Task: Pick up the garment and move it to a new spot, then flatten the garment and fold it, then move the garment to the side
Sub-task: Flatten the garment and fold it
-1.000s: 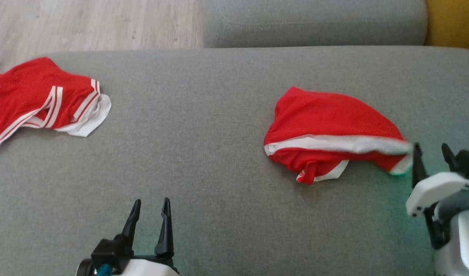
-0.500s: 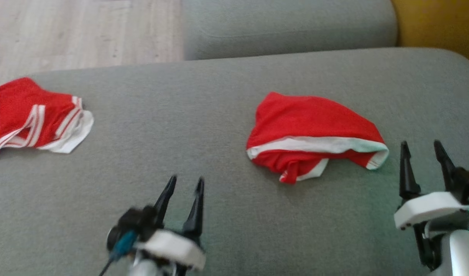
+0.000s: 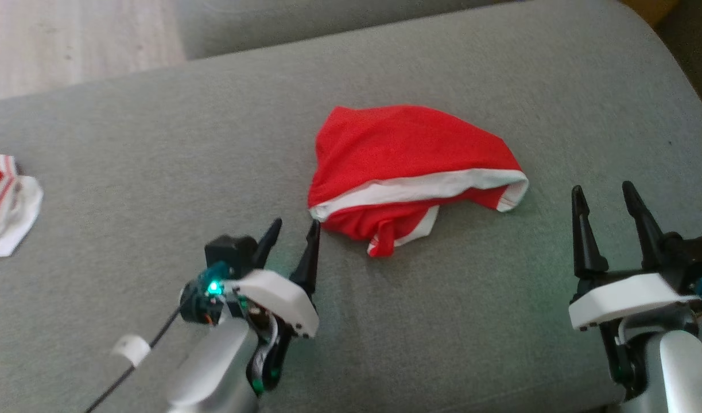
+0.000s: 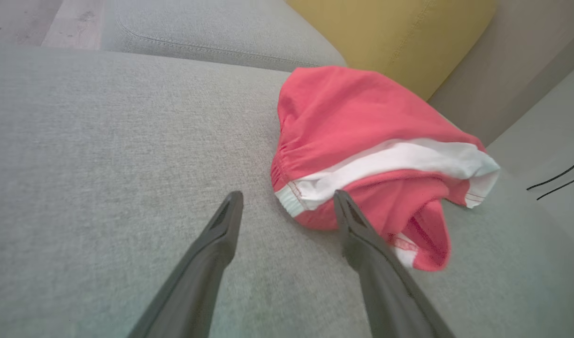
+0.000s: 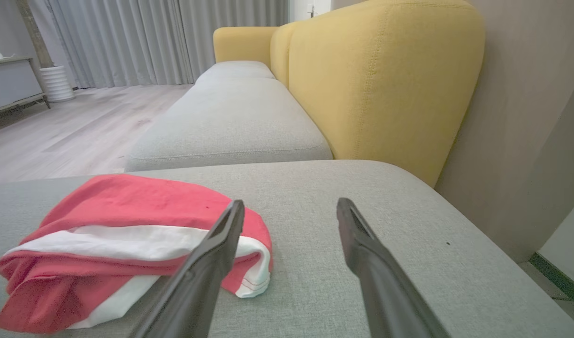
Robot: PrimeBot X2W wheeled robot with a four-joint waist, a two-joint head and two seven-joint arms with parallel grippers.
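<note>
The garment (image 3: 408, 149) is a crumpled red piece with a white band, lying on the grey sofa cushion (image 3: 155, 143). My left gripper (image 3: 297, 223) is open just below the garment's lower left corner; in the left wrist view the garment (image 4: 352, 122) lies ahead and right of the left gripper (image 4: 287, 195), its white corner close to the right fingertip. Open and holding nothing, my right gripper (image 3: 602, 188) stands a little right of the garment's right end. In the right wrist view the garment (image 5: 141, 197) sits left of the right gripper (image 5: 291, 203).
A second red and white garment (image 3: 6, 212) lies at the cushion's far left edge. Beyond the cushion are another grey cushion (image 3: 270, 23) and wooden floor (image 3: 69, 40). A yellow backrest (image 5: 380, 80) rises at the right, with the cushion's rounded edge near it.
The head camera has swung right, shifting the whole picture left. My left gripper has advanced to the garment's lower left corner. My right gripper has drawn back from the garment's right end.
</note>
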